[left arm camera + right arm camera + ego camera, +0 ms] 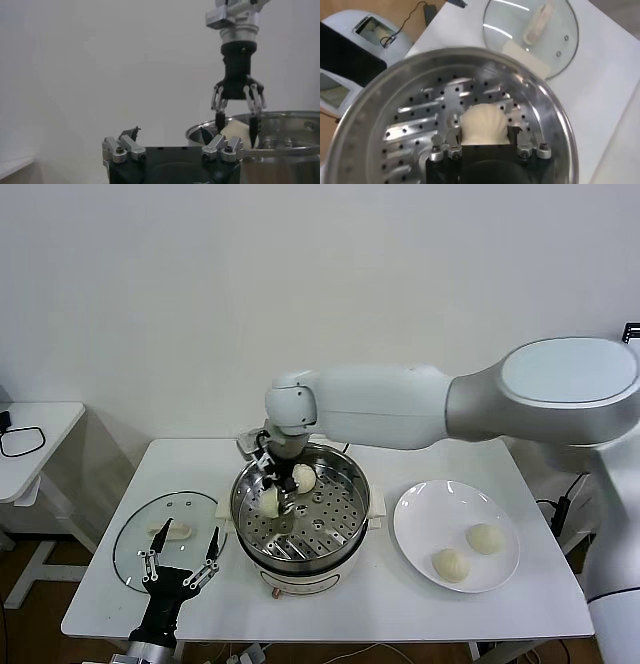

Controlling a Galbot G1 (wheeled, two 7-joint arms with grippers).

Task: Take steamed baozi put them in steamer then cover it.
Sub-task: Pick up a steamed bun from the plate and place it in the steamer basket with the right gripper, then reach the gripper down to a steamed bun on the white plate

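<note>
**Right gripper holding a bun inside the steamer; left gripper idling wide**

Head view: The right arm is reaching across the tabletop [500, 604], and the right gripper [277, 502] is hanging inside the steamer [300, 519], clamping one bun [268, 501] over the perforated tray. A second bun [304, 477] is sitting on the tray just beside it, toward the far rim. Two more buns [468, 552] are lying on the plate [420, 514] to the steamer's right, apart from each other. The lid [135, 539] is resting flat on the tabletop to the steamer's left, handle up. The left gripper [180, 554] is hovering at the near edge by the lid, fingers spread wide, holding nothing.

Left wrist view: The left gripper [172, 147] is showing its finger bases set far apart. Farther off, the right gripper [237, 125] is pointing straight down into the steamer [295, 130], its fingertips closing on either side of a bun [236, 134].

Right wrist view: The right gripper [487, 131] is gripping a pleated bun [482, 125] just above the tray of the steamer [420, 110]. The lid [530, 30] is lying beyond the rim.
</note>
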